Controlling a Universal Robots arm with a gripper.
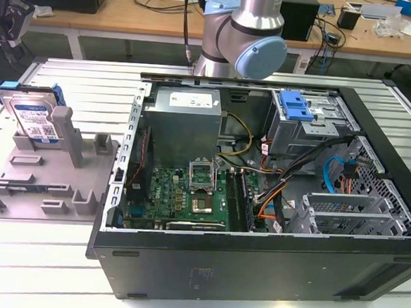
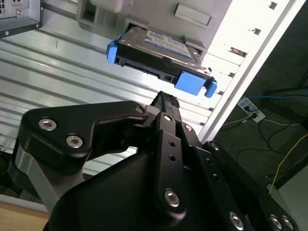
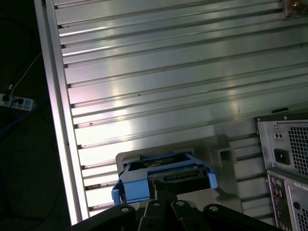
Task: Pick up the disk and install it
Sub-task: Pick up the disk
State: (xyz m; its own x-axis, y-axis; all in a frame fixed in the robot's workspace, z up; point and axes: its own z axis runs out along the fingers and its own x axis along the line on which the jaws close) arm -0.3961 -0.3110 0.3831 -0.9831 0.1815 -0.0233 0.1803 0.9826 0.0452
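Note:
The disk, a silver drive with a white-and-blue label and a blue frame, leans upright in the grey fixture plate at the exterior view's left. My gripper hangs above and behind it, apart from it and holding nothing. In the second wrist view the disk lies just beyond the black gripper, with a gap between them. The first wrist view shows the disk's blue frame right past the gripper's tip.
An open computer case takes up the middle and the exterior view's right, with a motherboard, cables and a grey drive cage with a blue latch. The arm's base stands behind it. The ribbed metal table ends near the fixture.

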